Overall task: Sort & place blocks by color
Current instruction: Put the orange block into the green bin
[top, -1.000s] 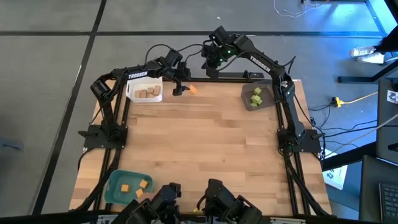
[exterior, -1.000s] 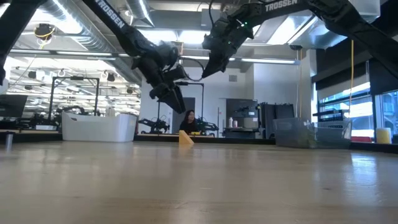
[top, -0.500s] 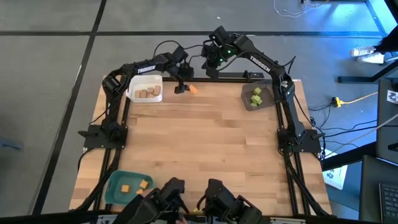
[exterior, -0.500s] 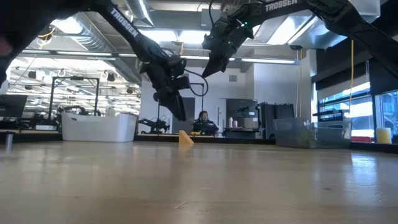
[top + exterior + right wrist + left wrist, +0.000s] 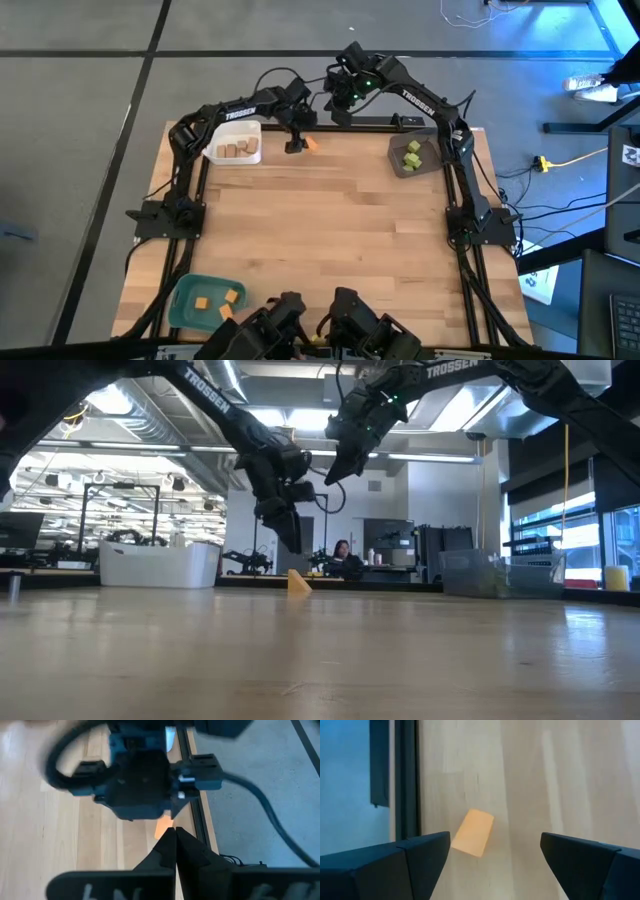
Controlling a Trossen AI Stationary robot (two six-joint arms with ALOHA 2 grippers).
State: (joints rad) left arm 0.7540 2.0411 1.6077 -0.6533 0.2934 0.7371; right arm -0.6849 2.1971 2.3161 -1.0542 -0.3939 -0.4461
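One orange block (image 5: 310, 143) (image 5: 472, 839) lies flat on the wood by the table's far edge. My left gripper (image 5: 296, 142) (image 5: 495, 851) hovers open above it; in the left wrist view the block is nearer one finger and touches neither. In the low view the left gripper (image 5: 290, 536) hangs above the orange block (image 5: 298, 581). My right gripper (image 5: 340, 106) (image 5: 175, 840) is shut and empty, raised over the far edge. Tan blocks (image 5: 238, 150) sit in the white tray, green blocks (image 5: 412, 154) in the grey tray, orange blocks (image 5: 215, 298) in the teal tray.
White tray (image 5: 214, 152) at the far left, grey tray (image 5: 396, 162) at the far right, teal tray (image 5: 180, 305) at the near left corner. Black frame rails run along the table's edges. The right wrist view looks down on the left arm's wrist (image 5: 140, 780).
My left gripper has moved a little toward the table's right along the far edge and slightly lower, closing in over the orange block. The block has stayed where it lay.
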